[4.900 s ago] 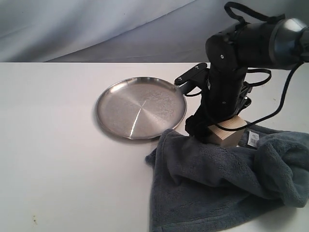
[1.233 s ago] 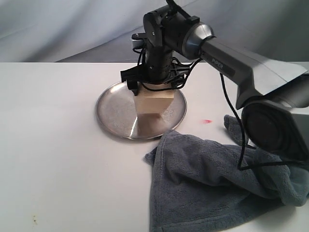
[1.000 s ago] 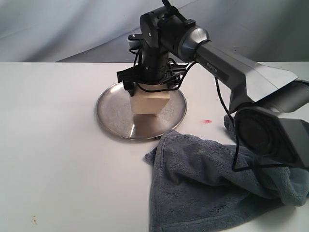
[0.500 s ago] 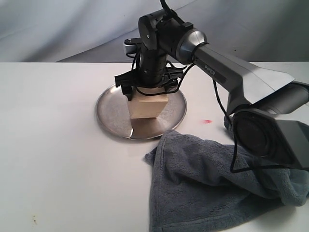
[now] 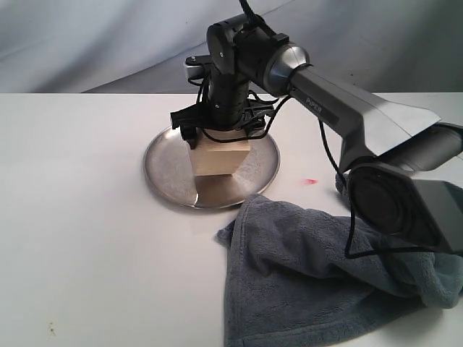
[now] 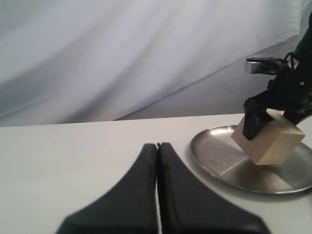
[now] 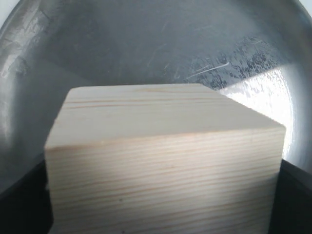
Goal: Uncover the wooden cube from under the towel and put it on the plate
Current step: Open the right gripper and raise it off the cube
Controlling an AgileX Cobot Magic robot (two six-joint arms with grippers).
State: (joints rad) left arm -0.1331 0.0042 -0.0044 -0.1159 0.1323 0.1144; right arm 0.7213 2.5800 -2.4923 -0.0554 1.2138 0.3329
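Note:
The wooden cube (image 5: 219, 157) hangs tilted over the middle of the steel plate (image 5: 168, 172), with my right gripper (image 5: 217, 136) shut on its upper part. Its low corner is very near the plate; I cannot tell if it touches. The right wrist view is filled by the cube (image 7: 161, 161) with the plate (image 7: 146, 44) beneath and a dark finger (image 7: 19, 207) at its side. My left gripper (image 6: 157, 146) is shut and empty over the table, with the plate (image 6: 219, 156) and cube (image 6: 270, 141) ahead. The blue-grey towel (image 5: 318, 275) lies crumpled by the plate's near right rim.
The right arm (image 5: 347, 116) reaches across from the right, over the towel, to the plate. A small red mark (image 5: 311, 181) is on the white table between plate and arm base. A grey cloth backdrop (image 5: 108, 43) hangs behind the table.
The right gripper has carried the cube from beside the towel to over the plate. In the last second it has drifted slightly left and lower; the towel has not moved.

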